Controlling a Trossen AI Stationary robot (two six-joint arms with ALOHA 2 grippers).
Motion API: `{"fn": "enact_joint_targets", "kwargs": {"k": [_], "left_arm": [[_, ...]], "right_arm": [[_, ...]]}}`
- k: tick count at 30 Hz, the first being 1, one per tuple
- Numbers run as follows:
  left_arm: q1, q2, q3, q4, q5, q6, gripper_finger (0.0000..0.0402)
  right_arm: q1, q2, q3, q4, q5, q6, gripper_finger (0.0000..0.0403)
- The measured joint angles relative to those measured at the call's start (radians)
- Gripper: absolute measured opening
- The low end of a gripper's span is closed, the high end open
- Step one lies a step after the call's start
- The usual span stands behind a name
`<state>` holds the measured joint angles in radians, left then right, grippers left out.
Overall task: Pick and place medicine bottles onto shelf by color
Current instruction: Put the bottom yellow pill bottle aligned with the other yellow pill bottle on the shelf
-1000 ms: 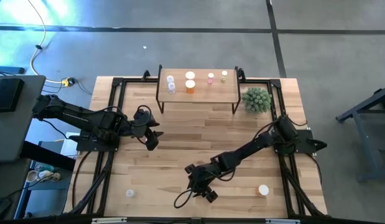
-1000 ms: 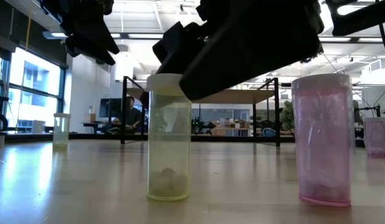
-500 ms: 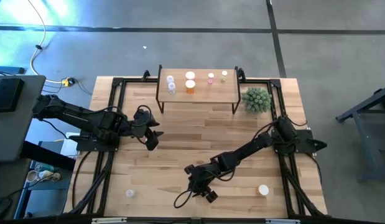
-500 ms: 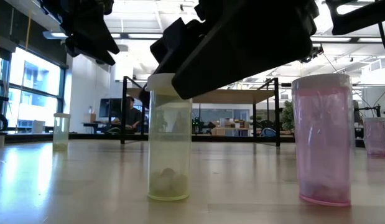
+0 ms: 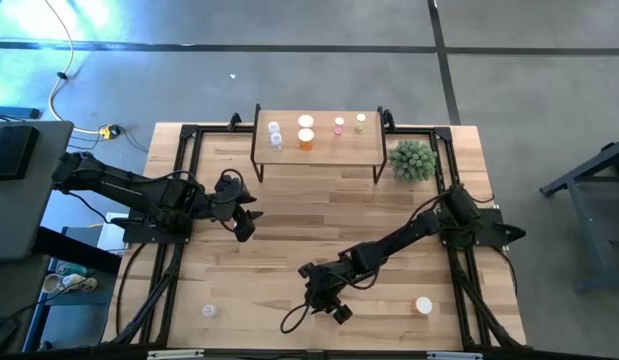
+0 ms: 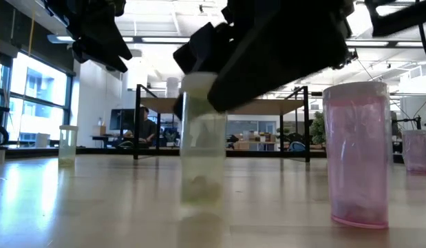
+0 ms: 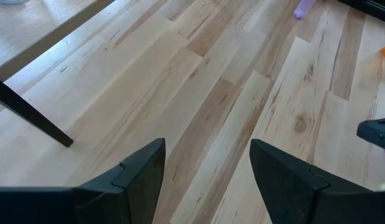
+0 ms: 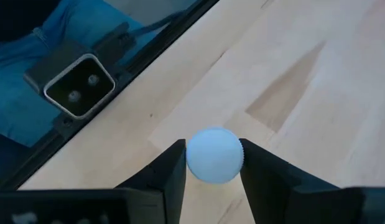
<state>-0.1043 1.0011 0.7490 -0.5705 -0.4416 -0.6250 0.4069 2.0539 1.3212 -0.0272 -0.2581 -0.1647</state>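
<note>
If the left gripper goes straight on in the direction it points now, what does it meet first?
Probably only the bare table. The left gripper is open and empty, tilted down toward the boards, and nothing lies between its fingers or just ahead. A black shelf leg stands off to one side, outside that line, though depth is uncertain.

A robotics lab or workshop in an open industrial hall. The polished concrete floor (image 5: 549, 70) carries dark seams and a yellow cable (image 5: 57, 85). A butcher-block surface (image 5: 289, 220) sits in a black metal frame (image 5: 179, 180). Beyond its far edge, the low view shows tall windows (image 6: 30, 96), ceiling lights, desks, and a seated person (image 6: 144, 124).
</note>
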Motion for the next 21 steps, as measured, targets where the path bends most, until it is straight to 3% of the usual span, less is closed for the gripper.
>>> {"fn": "enact_joint_targets", "kwargs": {"k": [9, 21], "left_arm": [[0.0, 0.0, 0.0, -0.002, 0.002, 0.0, 0.0225], [0.0, 0.0, 0.0, -0.001, 0.003, 0.0, 0.0225]], "right_arm": [[-0.026, -0.089, 0.0, -0.072, 0.016, -0.001, 0.0133], [-0.094, -0.31, 0.0, -0.224, 0.06, -0.054, 0.0114]]}}
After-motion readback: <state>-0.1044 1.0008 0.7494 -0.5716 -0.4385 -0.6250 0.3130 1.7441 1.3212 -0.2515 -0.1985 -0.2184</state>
